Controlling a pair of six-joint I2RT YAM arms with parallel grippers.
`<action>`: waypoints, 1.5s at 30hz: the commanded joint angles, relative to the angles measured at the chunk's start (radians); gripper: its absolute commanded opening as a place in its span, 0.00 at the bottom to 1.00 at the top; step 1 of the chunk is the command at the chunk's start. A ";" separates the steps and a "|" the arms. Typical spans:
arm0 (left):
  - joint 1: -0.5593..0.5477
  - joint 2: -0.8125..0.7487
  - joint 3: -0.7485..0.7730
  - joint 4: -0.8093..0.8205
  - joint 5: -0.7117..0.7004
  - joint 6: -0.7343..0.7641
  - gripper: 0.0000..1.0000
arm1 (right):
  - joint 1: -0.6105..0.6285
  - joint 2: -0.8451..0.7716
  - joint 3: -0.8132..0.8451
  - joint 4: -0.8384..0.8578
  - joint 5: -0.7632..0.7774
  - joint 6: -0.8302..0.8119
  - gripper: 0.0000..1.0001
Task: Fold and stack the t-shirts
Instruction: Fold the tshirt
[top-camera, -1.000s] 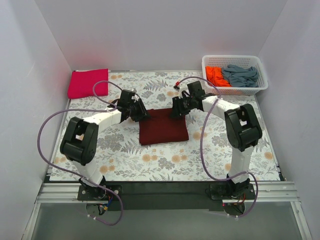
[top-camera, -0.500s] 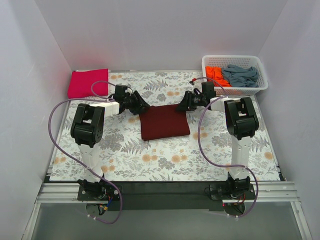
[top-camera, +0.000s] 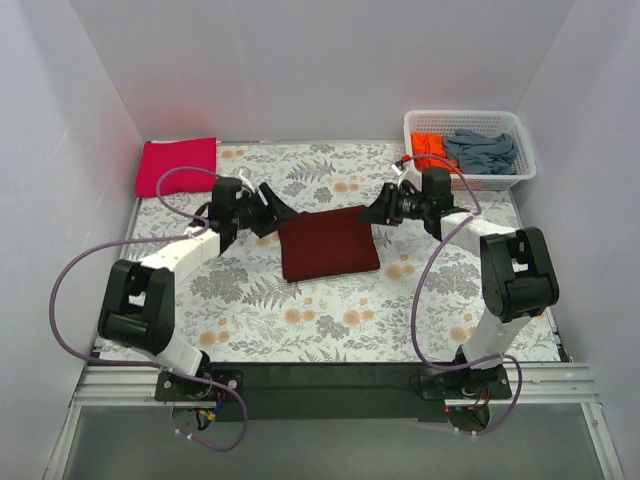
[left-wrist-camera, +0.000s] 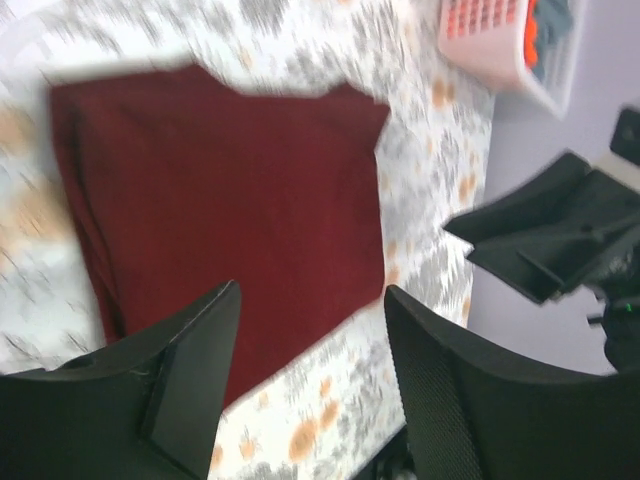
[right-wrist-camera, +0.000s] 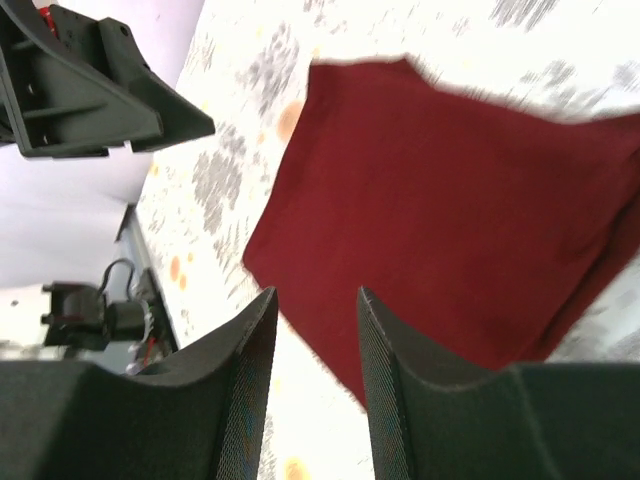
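Smeared by motion in the left wrist view: soft edges on the folded dark maroon cloth t-shirt (left-wrist-camera: 230, 200), smudged flowers on the floral-patterned table cloth (left-wrist-camera: 440, 150). Cut off there by the top edge: the white plastic lattice basket (left-wrist-camera: 495, 45), only slivers of colour inside. Cropped at the right edge of the right wrist view: the maroon shirt, outline fuzzy. From above, too bunched to tell sleeves from body: the crumpled orange cloth t-shirt (top-camera: 430, 150) and grey-blue cloth t-shirt (top-camera: 482, 150), lower parts hidden behind the basket wall.

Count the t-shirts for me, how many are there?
4. The maroon t-shirt lies folded mid-table, the pink t-shirt lies folded at the far left corner, and the orange t-shirt and grey-blue t-shirt sit bunched in the white basket far right. More could hide underneath them.
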 joint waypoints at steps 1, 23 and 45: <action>-0.076 -0.060 -0.172 0.052 -0.009 -0.044 0.53 | 0.023 -0.030 -0.117 0.073 -0.038 0.037 0.44; -0.090 -0.240 -0.428 -0.030 -0.134 -0.110 0.35 | 0.133 -0.097 -0.271 0.217 0.013 0.109 0.42; 0.022 -0.651 -0.207 -0.524 -0.573 0.136 0.70 | 0.330 0.046 -0.056 -0.044 0.225 -0.167 0.50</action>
